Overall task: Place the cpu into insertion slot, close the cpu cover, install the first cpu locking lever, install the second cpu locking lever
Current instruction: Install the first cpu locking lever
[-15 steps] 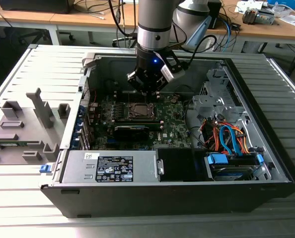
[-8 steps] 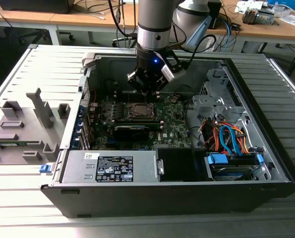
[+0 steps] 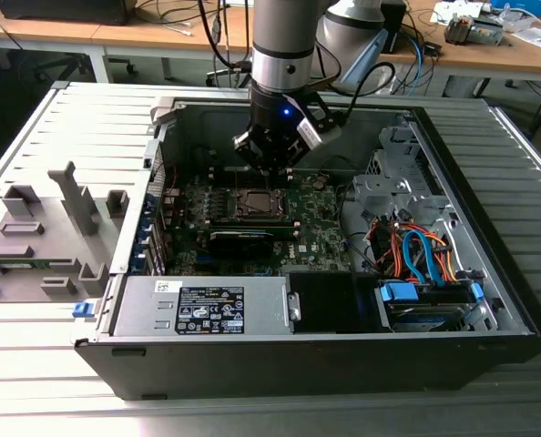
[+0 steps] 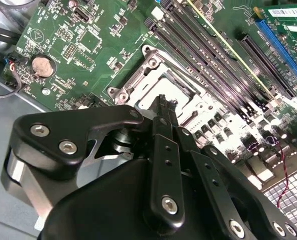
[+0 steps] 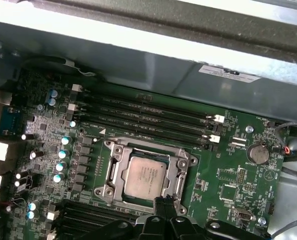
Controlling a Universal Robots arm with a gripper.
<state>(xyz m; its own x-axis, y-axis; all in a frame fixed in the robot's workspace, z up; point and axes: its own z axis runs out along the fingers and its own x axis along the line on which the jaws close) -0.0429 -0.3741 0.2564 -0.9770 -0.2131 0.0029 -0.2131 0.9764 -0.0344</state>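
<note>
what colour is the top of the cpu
Plain silver-grey metal; the cpu shows best in the first wrist view.

from my remote station i see a grey ribbed work surface (image 3: 52,118) spreading across the exterior view, its ridges running to the lower edge of the frame. along the top of the frame stand wooden desks (image 3: 170,38) with pale legs, loose cables (image 3: 184,14) trailing over them at upper centre. at upper right, papers and small clutter (image 3: 489,23) lie on the desk top. under the desks the floor (image 3: 34,73) falls into deep shadow. light is even and soft, brightest on the ribbed surface at left.
</note>
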